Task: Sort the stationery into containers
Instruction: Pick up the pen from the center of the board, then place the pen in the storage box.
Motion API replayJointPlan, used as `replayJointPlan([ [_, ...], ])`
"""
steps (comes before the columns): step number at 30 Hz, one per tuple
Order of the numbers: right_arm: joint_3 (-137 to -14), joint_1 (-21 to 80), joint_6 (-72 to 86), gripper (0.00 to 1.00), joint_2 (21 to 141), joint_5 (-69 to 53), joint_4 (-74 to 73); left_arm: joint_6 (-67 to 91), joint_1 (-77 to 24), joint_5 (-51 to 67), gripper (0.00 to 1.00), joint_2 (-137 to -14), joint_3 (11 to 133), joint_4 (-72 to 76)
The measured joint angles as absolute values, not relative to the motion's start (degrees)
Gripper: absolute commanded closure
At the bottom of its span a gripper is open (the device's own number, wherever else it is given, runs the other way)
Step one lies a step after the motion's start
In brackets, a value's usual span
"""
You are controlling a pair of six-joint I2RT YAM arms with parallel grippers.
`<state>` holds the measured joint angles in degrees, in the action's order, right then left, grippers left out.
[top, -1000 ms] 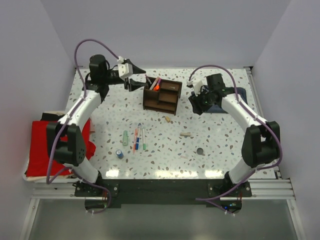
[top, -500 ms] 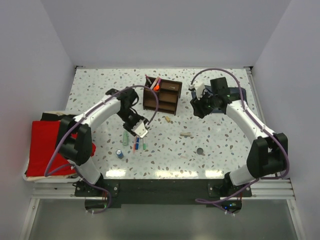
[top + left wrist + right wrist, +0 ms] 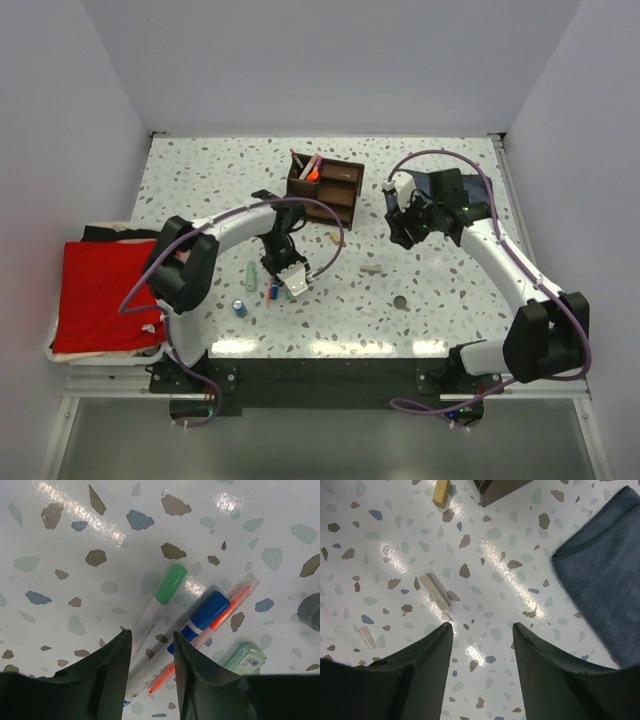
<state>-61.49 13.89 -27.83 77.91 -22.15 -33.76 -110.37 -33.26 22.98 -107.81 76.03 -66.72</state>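
The dark brown organizer [image 3: 325, 192] stands at the table's back centre, with a pink pen and the orange highlighter [image 3: 313, 172] in its back left compartment. My left gripper [image 3: 280, 264] is open and low over the pens [image 3: 274, 288]. In the left wrist view its fingertips [image 3: 152, 640] straddle the white barrel of the green-capped pen [image 3: 170, 583]. Beside it lie the blue-capped pen [image 3: 210, 611], a thin orange-red pen [image 3: 235, 602] and the pale green tube [image 3: 246, 659]. My right gripper [image 3: 405, 226] [image 3: 482, 627] is open and empty above bare table, right of the organizer.
A blue cylinder [image 3: 239, 307] lies front left, a dark disc [image 3: 400, 301] front right. Tan bits [image 3: 337, 238] [image 3: 371, 269] lie between; they also show in the right wrist view [image 3: 441, 492] [image 3: 436, 590]. A blue-grey cloth [image 3: 600, 575] lies back right, a red cloth [image 3: 100, 295] off the left edge.
My left arm has swung from beside the organizer at the back down to the pens at the front. My right arm has shifted slightly toward the front.
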Motion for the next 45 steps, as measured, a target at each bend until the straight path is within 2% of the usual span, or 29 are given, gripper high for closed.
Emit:
replayJointPlan([
  [6,-60.69,13.89,-27.51,0.44,77.54,-22.09,-33.12,-110.63,-33.58,20.75,0.59,-108.64,73.80,-62.17],
  [12,-60.36,13.89,-27.46,0.44,77.54,-22.06,-32.97,-109.86,-34.39,20.27,0.67,-108.01,71.07,-58.76],
  [18,-60.36,13.89,-27.44,0.44,77.67,-22.06,-32.97,-107.63,-35.11,20.14,0.89,-107.61,70.48,-57.54],
  [24,-60.38,13.89,-27.44,0.44,78.08,-22.02,-32.97,-103.22,-35.77,20.36,1.00,-109.47,73.12,-59.02],
  [30,-60.45,13.89,-27.46,0.44,78.67,-21.56,-33.26,-99.94,-36.21,27.46,1.00,-115.59,84.93,-65.36],
  [34,-60.82,13.89,-27.49,0.44,79.42,-21.15,-33.36,-96.79,-36.10,35.62,1.00,-118.65,103.44,-70.54],
  [38,-61.56,13.89,-27.53,0.44,81.01,-20.23,-33.41,-90.54,-34.70,46.26,1.00,-118.96,118.65,-69.10],
  [40,-62.11,13.89,-27.62,0.44,81.80,-19.99,-33.43,-83.90,-32.51,52.84,1.00,-117.62,120.53,-64.07],
  [42,-62.74,13.89,-27.73,0.44,82.50,-19.90,-33.50,-69.47,-28.34,61.39,1.00,-114.54,115.26,-49.95],
  [43,-63.07,13.89,-27.73,0.44,82.91,-19.86,-33.50,-60.34,-26.37,63.57,1.00,-113.14,111.31,-40.69],
  [45,-63.68,13.89,-27.79,0.44,83.61,-19.64,-33.52,-34.33,-21.10,66.72,1.00,-110.08,98.30,-7.64],
])
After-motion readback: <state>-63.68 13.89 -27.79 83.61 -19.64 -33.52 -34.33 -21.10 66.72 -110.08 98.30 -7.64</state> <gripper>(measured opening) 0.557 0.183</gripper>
